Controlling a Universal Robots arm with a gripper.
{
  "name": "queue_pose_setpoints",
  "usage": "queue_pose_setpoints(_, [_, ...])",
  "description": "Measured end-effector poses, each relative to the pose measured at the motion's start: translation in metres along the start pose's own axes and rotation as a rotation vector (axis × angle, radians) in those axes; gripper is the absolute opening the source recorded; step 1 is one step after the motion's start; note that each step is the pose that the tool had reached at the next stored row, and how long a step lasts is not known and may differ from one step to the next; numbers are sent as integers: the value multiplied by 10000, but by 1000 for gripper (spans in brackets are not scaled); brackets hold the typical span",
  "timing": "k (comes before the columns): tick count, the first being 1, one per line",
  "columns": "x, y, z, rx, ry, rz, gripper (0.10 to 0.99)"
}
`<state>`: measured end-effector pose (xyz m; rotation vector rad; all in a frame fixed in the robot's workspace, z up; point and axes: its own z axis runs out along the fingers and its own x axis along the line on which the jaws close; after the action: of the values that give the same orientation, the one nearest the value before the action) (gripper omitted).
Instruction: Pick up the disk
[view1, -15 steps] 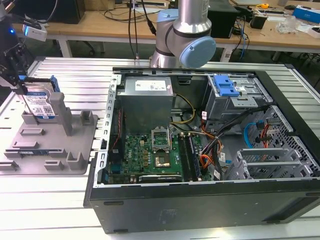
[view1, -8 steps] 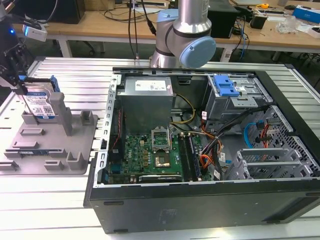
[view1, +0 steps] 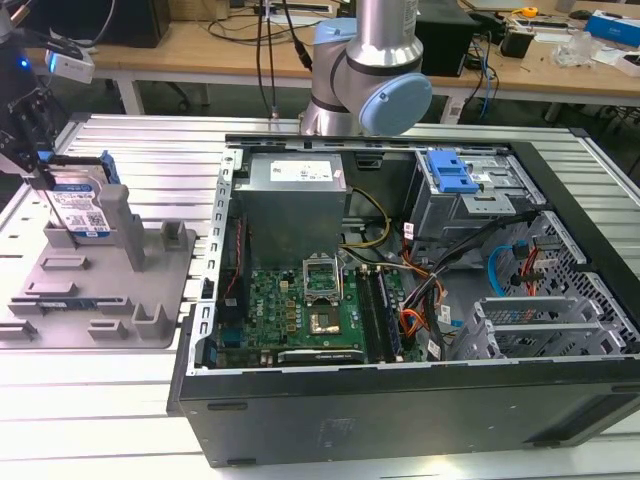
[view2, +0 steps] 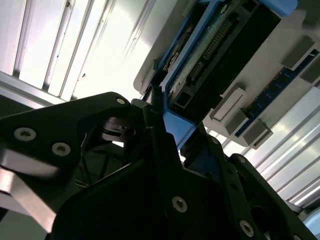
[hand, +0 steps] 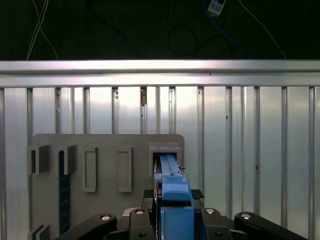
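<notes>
Currently, in the exterior view, the tool (view1: 42, 178) sits at the far exterior view's left, above the grey fixture plate (view1: 100, 295) that lies on the slatted metal bench (view1: 120, 390). The disk (view1: 82, 208) stands on edge in an upright slot of that plate, label facing the camera, blue rails along its edges. The tool fingers meet the disk at its upper edge. To the exterior view's right of the plate stands an open computer case (view1: 400, 300) with its motherboard (view1: 300, 305) exposed and a blue drive-bay latch (view1: 452, 172) near its rear. The arm's blue-capped joint (view1: 385, 95) rises behind the case.

In the second wrist view, the black tool fingers (view2: 160, 145) are clenched on the blue rail of the disk (view2: 220, 55), whose connector edge faces the camera; the fixture plate (view2: 280, 80) lies beyond it.

In the first wrist view, the disk (hand: 172, 187) appears edge-on, gripped between the tool's black links (hand: 165, 222), its far end seated in a slot of the fixture plate (hand: 107, 165) on the bench (hand: 250, 150)
</notes>
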<state>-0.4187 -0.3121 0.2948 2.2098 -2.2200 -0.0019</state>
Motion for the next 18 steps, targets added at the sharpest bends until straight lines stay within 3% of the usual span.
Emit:
queue_pose_setpoints(8, [1, -1, -12, 5, 35, 0, 369])
queue_pose_setpoints(12, [2, 1, -184, 1, 39, 0, 369])
queue_pose_setpoints(14, [3, 2, -322, 1, 41, 0, 369])
queue_pose_setpoints(16, [4, 4, -551, 1, 40, 1, 369])
queue_pose_setpoints(18, [5, 5, -705, 0, 41, 0, 369])
